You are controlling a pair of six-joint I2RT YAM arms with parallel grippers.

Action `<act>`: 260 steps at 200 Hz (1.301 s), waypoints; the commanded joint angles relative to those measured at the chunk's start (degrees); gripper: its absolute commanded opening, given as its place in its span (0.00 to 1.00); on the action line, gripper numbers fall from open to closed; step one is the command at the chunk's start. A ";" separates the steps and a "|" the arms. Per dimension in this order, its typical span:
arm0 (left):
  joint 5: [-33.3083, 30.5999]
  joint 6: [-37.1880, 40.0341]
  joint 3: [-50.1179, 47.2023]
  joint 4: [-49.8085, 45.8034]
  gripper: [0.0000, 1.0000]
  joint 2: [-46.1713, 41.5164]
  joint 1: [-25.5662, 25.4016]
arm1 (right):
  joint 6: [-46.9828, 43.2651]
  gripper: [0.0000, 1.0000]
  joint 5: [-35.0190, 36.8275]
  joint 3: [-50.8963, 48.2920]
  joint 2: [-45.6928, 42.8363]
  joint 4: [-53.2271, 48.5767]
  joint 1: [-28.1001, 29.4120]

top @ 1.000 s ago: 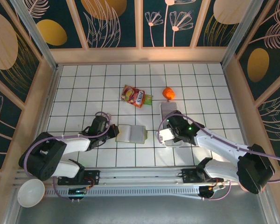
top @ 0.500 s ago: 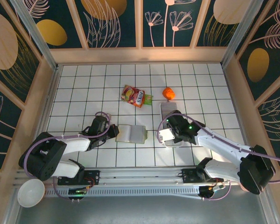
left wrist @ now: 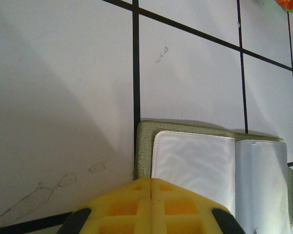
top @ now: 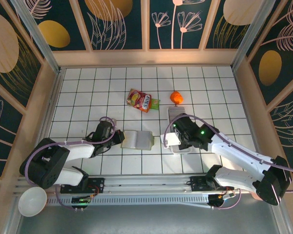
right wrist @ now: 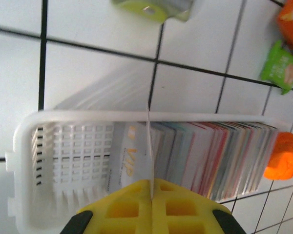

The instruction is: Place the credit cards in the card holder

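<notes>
Overhead, top external view. Tiled bench (top: 88, 87). The card holder (top: 138, 139) lies spread open left of centre, pale inside up, ready to take a card. The left gripper (top: 120, 137) rests at the holder's left edge, judged to be steadying it. Well to the right, a white tray (top: 169, 117) runs near to far, with the credit cards (top: 177, 115) packed on edge in its far part. The right gripper (top: 176, 138) sits over the tray's middle. Far of both lie a snack packet (top: 141, 100) and an orange object (top: 176, 97), apart from the work. A white bowl (top: 31, 201) stands off the bench at near left.

Next, left wrist view. The yellow fingers are pressed together with no gap, their tips on the olive border of the card holder (left wrist: 193, 158). Whether a flap is pinched between them or only pressed down cannot be told. Both white panels lie flat and uncovered.

Last, right wrist view. The right gripper (right wrist: 151, 192) is closed, a single card (right wrist: 148, 141) clamped edge-on between its fingers and standing just ahead of the packed row (right wrist: 215, 151). The tray (right wrist: 27, 146) holds that row upright, so one card can be taken from its end; the lattice floor beside it is bare. The card has not yet reached the holder; lifting it clear without dragging its neighbour looks like the next concern.
</notes>
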 commanded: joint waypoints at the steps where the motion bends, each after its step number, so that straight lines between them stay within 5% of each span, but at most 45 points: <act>1: 1.51 0.73 -0.82 -3.26 0.00 0.55 -0.10 | 10.99 0.00 -0.67 6.05 -0.41 -1.38 1.50; 38: 1.18 0.90 -0.86 -4.51 0.00 -0.57 -0.11 | 31.45 0.00 0.26 10.82 -0.72 9.32 6.28; 85: 1.74 1.75 -1.58 -4.00 0.00 -1.49 -0.11 | 77.61 0.00 3.48 14.30 5.63 19.85 7.75; 121: 2.57 2.37 -1.60 -3.16 0.00 -0.81 -0.15 | 102.39 0.00 -4.88 6.90 10.50 29.34 7.20; 260: 0.81 2.78 -2.58 -4.14 0.00 -3.75 -1.56 | 115.02 0.00 -10.64 5.80 33.80 44.76 7.15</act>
